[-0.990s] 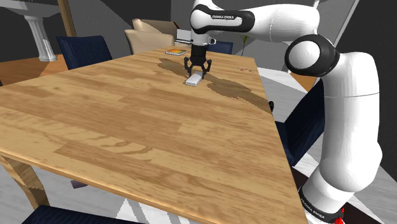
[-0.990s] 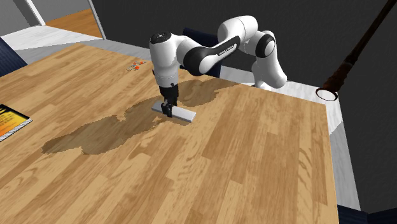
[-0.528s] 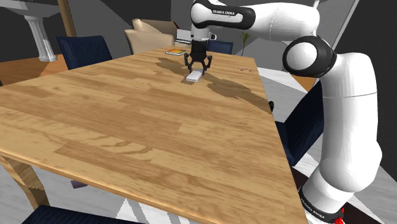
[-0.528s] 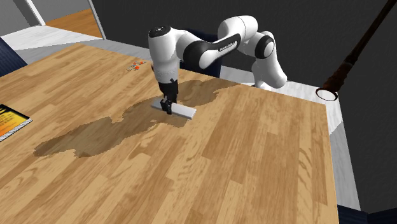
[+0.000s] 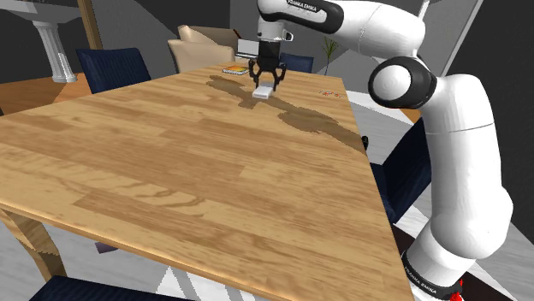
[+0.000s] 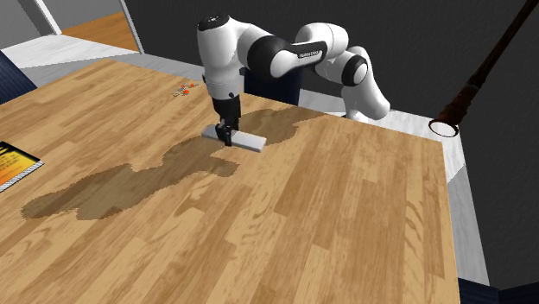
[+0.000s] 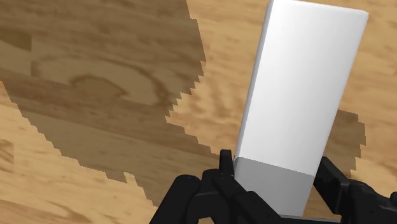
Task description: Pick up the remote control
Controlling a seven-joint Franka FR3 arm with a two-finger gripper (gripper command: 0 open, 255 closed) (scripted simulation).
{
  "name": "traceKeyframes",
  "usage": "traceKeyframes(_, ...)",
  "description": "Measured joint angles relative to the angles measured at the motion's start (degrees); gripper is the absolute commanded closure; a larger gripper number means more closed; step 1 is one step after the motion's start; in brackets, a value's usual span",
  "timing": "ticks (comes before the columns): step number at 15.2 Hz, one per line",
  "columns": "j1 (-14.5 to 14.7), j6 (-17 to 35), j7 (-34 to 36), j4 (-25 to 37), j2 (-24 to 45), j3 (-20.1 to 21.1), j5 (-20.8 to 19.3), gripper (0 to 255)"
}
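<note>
The pincer point(image 7: 277, 186) is clamped on the remote control point(image 7: 299, 95), a plain white slab. Its two black fingers point(image 7: 224, 170) press the slab's narrow sides. In the wrist view the remote's long axis runs straight away from the pincer, crosswise to the line on which the fingers close. The grip sits near one end, not at the middle.

The second exterior view agrees. There the pincer point(image 6: 226, 134) points straight down, left of centre in the upper half of the frame. The remote control point(image 6: 245, 138) reaches further towards the frame's right than its left.

In the shoulder view the pincer point(image 5: 266, 79) and the remote control point(image 5: 264, 91) are at the top centre of the frame, over the far part of the wooden bench point(image 5: 171, 171).

A small patch of shade beside the slab in the wrist view suggests it hangs just clear of the wood, though the gap is hard to judge. With the longer part unsupported, a further lift may let that end droop. A straight, steady rise looks wise.

A dark shadow point(image 6: 129, 177) spreads across the bench point(image 6: 345, 216) towards the lower left of the second exterior view.
</note>
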Motion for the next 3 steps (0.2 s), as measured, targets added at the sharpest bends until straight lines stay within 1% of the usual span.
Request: traceKeyframes(3, 1.0, -4.9, -0.3, 8.8, 3.9, -0.2, -0.6, 255)
